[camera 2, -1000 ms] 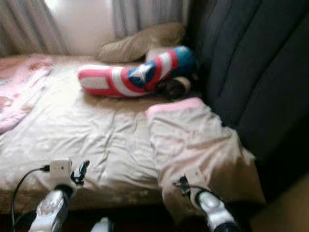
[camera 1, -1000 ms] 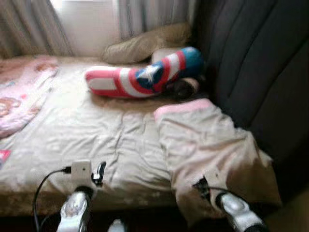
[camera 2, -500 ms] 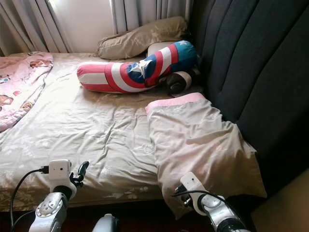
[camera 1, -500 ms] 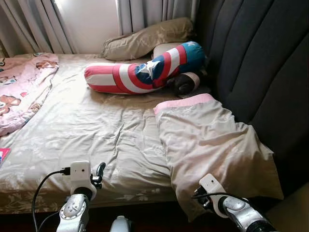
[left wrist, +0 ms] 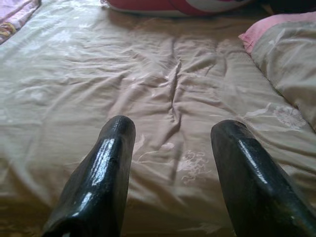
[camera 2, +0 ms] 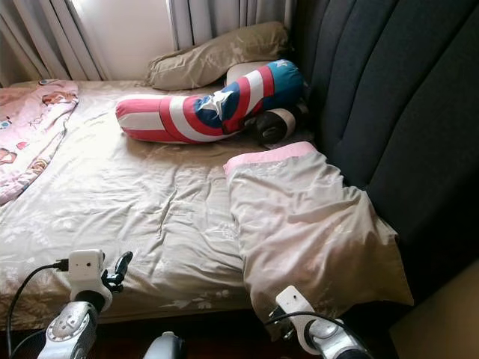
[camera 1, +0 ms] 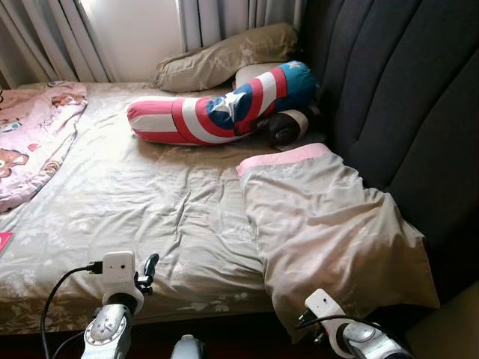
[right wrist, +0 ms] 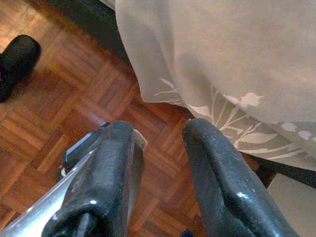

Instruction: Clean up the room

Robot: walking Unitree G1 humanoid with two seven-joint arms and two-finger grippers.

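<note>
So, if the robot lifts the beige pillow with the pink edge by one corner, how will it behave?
The beige pillow will probably sag and fold: its cover is wrinkled and its near end already droops over the bed edge. It looks soft, so likely light for its size. It should not roll. The right gripper, open, is just above that drooping corner.

Parted fingers (right wrist: 207,173) — pillowcase (right wrist: 222,54) over parquet floor (right wrist: 44,118).

Bed (camera 1: 150,217), dark headboard (camera 1: 404,97) (curtained window (camera 1: 135,34)).

Silver arms; glossy black fingers (left wrist: 96,187); white wrist camera (camera 1: 118,270), black cable (camera 1: 56,295).
</note>
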